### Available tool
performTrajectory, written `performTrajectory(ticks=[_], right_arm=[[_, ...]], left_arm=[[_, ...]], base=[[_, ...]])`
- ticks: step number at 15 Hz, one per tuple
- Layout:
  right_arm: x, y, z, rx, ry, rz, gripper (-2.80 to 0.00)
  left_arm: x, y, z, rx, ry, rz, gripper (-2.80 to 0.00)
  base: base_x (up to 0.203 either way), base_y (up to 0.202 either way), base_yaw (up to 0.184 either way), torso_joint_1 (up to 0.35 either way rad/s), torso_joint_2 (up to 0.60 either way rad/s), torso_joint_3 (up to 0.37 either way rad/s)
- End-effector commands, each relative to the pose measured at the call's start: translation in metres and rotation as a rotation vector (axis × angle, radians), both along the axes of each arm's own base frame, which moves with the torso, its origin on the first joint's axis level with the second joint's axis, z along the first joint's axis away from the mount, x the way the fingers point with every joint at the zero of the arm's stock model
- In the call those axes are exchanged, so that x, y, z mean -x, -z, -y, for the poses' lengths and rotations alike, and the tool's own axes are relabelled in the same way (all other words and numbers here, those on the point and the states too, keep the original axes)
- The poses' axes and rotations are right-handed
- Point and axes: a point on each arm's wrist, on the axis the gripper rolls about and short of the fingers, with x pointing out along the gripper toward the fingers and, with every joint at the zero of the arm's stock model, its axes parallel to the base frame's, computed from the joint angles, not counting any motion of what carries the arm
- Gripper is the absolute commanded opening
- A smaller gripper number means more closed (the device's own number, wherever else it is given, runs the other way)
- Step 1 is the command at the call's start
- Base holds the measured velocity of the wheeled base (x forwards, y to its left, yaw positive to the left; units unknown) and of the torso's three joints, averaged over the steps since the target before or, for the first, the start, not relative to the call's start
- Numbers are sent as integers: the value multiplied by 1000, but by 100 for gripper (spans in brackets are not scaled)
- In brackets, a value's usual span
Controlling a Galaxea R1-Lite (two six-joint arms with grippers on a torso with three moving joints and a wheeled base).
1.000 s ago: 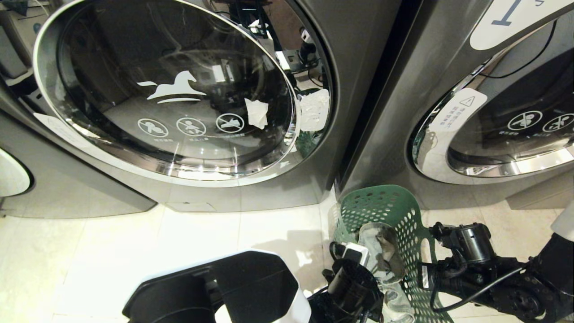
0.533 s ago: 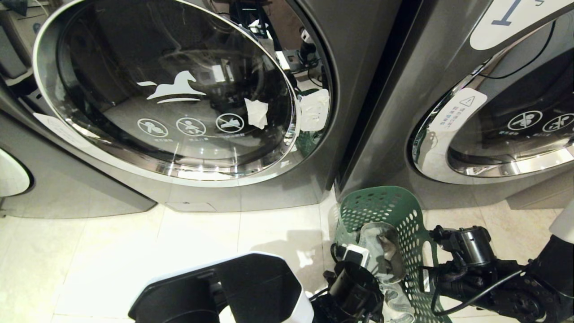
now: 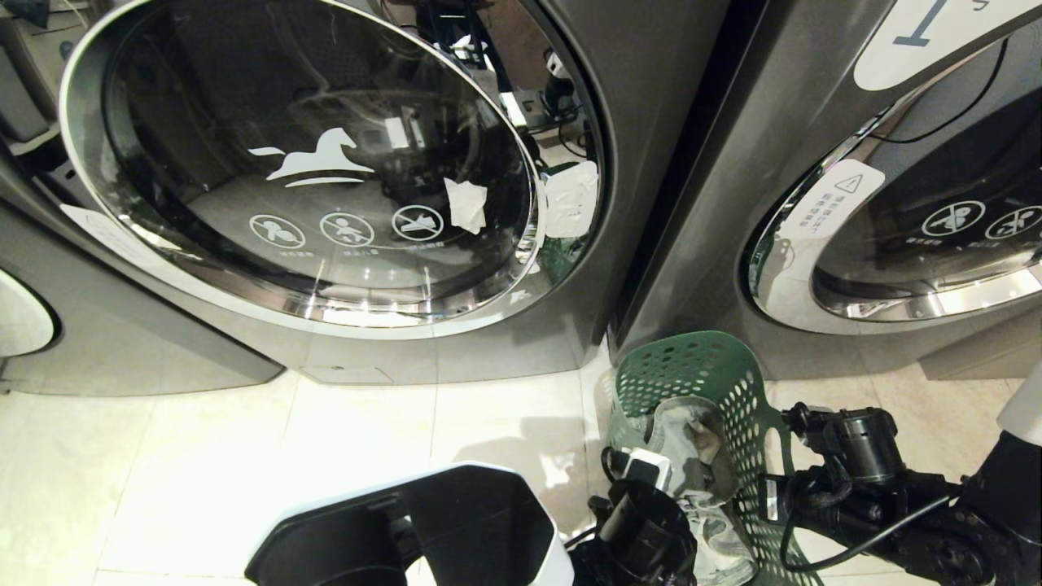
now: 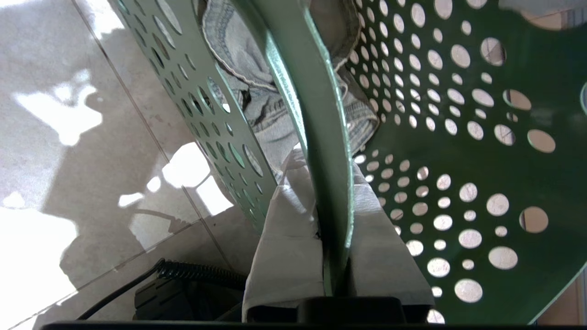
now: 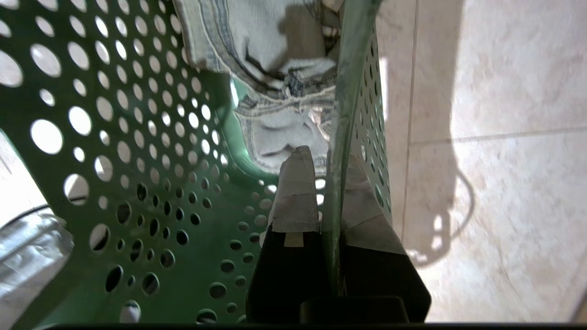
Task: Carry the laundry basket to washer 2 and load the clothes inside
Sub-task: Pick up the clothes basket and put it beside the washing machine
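While two tools [image 4: 337, 215] grip one basket [image 3: 716, 374].

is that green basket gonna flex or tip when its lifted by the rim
Probably flexes some: the green basket has thin, perforated walls, pinched at opposite rims by the left claw and right claw. Likely light; only denim clothes inside. The two-sided hold should limit tipping.

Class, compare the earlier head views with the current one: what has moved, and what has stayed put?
The green laundry basket has shifted slightly, its far rim a touch higher. Left gripper and right gripper stay clamped on its rim; the jeans remain inside. The washers are unchanged.
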Motion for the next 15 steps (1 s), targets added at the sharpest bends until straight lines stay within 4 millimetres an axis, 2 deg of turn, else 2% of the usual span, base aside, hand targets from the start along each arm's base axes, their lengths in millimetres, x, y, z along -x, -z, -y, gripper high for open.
performTrajectory(ticks=[1, 2, 3, 7, 10, 13, 15], right_arm=[[0, 8, 0, 1, 1, 11, -280], [1, 15, 1, 23, 17, 0, -124], [2, 22, 2, 62, 48, -15, 0], [4, 21, 3, 62, 72, -3, 0], [8, 0, 2, -1, 23, 60, 0], [18, -17, 3, -61, -39, 80, 0], [22, -25, 3, -73, -51, 82, 0]], left_arm=[[1, 1, 1, 3, 1, 1, -280], [2, 2, 1, 1, 3, 1, -124], [2, 3, 1, 3, 2, 0, 0], [3, 3, 4, 10, -14, 15, 0], [5, 3, -1, -1, -30, 24, 0], [9, 10, -16, -120, -13, 73, 0], [9, 5, -19, -129, -45, 94, 0]], base=[[0, 0, 0, 0, 0, 0], [0, 0, 0, 0, 0, 0], [0, 0, 0, 0, 0, 0], [0, 0, 0, 0, 0, 0], [0, 0, 0, 0, 0, 0], [0, 0, 0, 0, 0, 0], [0, 0, 0, 0, 0, 0]])
